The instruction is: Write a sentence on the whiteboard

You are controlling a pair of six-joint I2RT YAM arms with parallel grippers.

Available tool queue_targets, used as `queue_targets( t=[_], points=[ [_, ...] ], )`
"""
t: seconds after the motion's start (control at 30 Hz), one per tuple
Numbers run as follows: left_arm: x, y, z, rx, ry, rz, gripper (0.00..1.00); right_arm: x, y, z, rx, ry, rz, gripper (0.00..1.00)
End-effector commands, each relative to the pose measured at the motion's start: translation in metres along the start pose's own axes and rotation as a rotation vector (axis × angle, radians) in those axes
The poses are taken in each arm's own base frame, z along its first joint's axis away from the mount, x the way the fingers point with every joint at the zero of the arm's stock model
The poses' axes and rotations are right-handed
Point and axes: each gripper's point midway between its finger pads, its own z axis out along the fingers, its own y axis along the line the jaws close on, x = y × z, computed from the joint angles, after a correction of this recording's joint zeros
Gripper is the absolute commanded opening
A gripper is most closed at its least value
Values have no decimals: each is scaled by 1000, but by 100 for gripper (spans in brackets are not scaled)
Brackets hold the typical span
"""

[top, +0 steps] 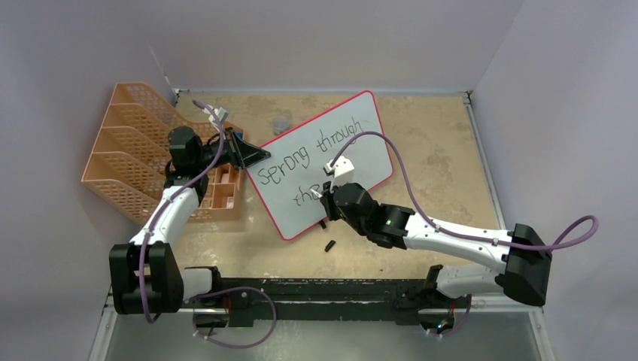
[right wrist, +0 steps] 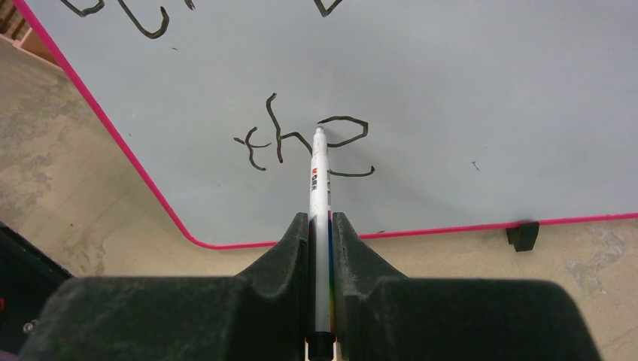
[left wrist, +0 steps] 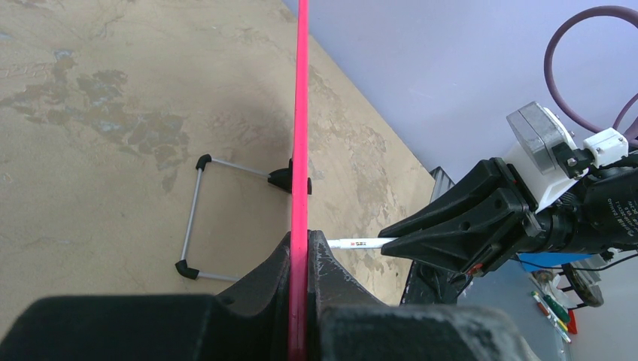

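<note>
The whiteboard (top: 353, 143) with a pink-red frame stands tilted mid-table. The sentence (top: 305, 154) reads "Serong through" on its upper line and "the" (right wrist: 301, 143) on its lower line. My left gripper (top: 256, 156) is shut on the whiteboard's left edge, which shows as a pink strip (left wrist: 301, 150) between its fingers. My right gripper (top: 325, 197) is shut on a white marker (right wrist: 320, 188); the marker's tip touches the board at the letter "e". The marker also shows in the left wrist view (left wrist: 361, 243).
An orange mesh file rack (top: 128, 150) stands at the far left behind the left arm. A small black cap (top: 329, 245) lies on the table below the board. The board's wire foot (left wrist: 197, 218) rests on the table behind it.
</note>
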Motion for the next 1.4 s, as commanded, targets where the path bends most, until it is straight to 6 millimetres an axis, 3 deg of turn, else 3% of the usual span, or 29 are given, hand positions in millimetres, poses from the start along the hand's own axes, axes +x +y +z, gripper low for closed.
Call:
queue_targets(
  t=[0.0,0.73,1.37],
  points=[
    [5,-12,4,59,38,41,0,-28,8,1,-17,-74,32,0],
    [5,-12,4,59,38,41,0,-34,9,2,-9,-89,38,0],
    [6,-12,4,60,39,43,0,-9,3,2,6,-8,31,0]
  ],
)
